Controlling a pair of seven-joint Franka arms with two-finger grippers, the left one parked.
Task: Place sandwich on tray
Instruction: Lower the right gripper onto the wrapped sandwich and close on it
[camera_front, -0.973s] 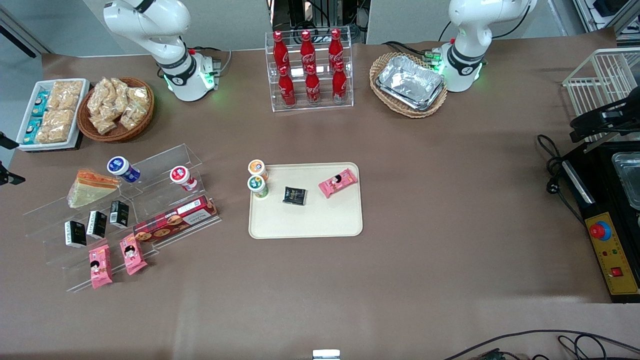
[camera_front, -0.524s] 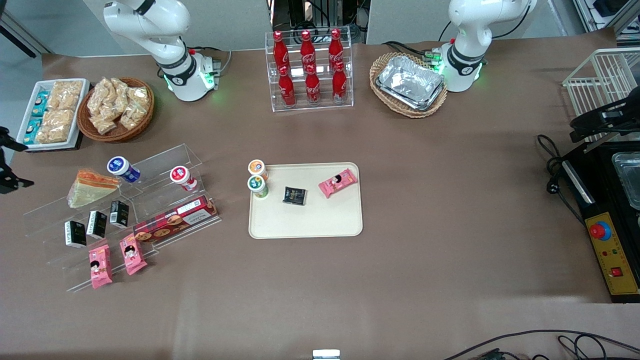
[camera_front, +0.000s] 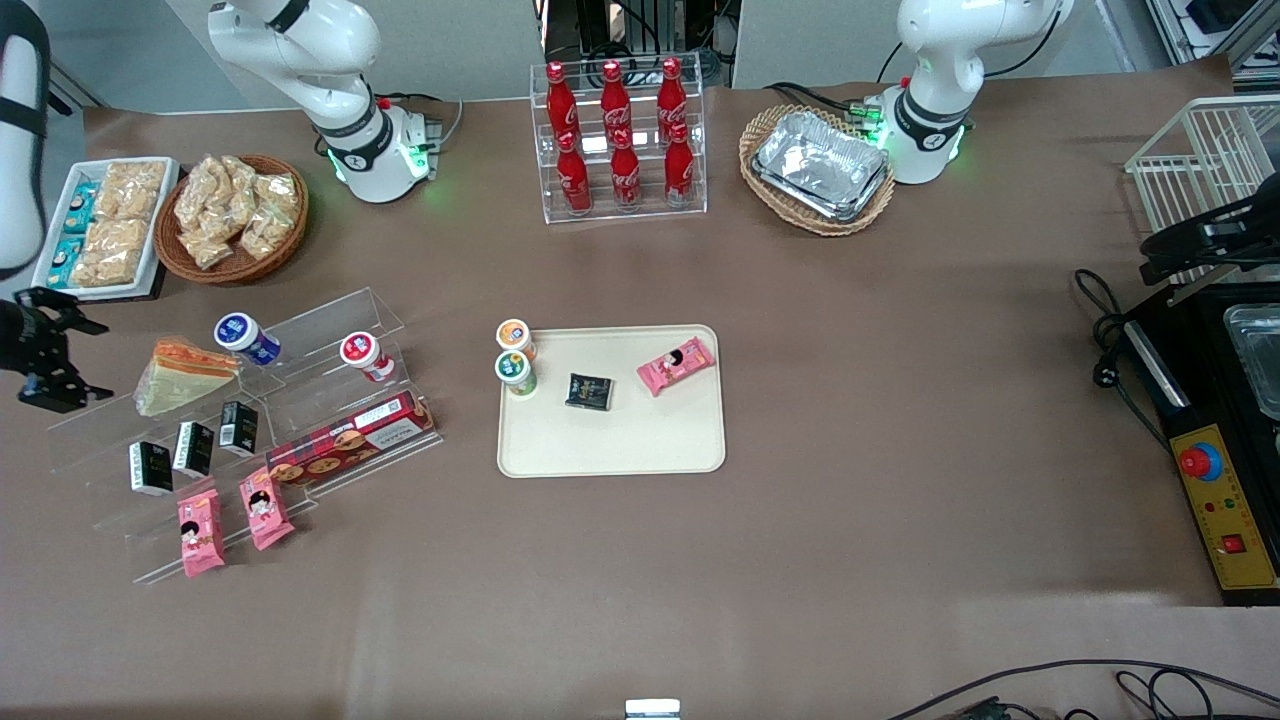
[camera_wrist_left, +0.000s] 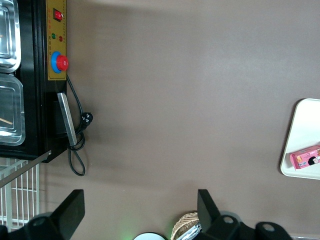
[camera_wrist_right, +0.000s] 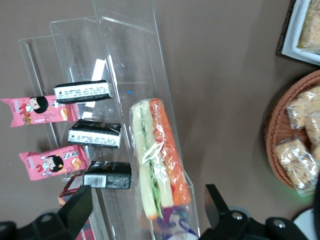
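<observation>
Beside the clear-wrapped triangular sandwich (camera_front: 185, 375) on the acrylic stand, the black gripper (camera_front: 45, 362) waits spread and empty; soft, slippery wrap likely needs gentle grasping across the bread faces.

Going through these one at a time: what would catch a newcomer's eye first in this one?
Probably the red bottles lined up in their clear rack, farthest from the front camera. Next, the cream tray at mid-table, holding two small cups, a black packet and a pink packet. Toward the working arm's end, the wrapped sandwich lies on a clear stepped stand, with the open gripper hanging just beside it.
</observation>
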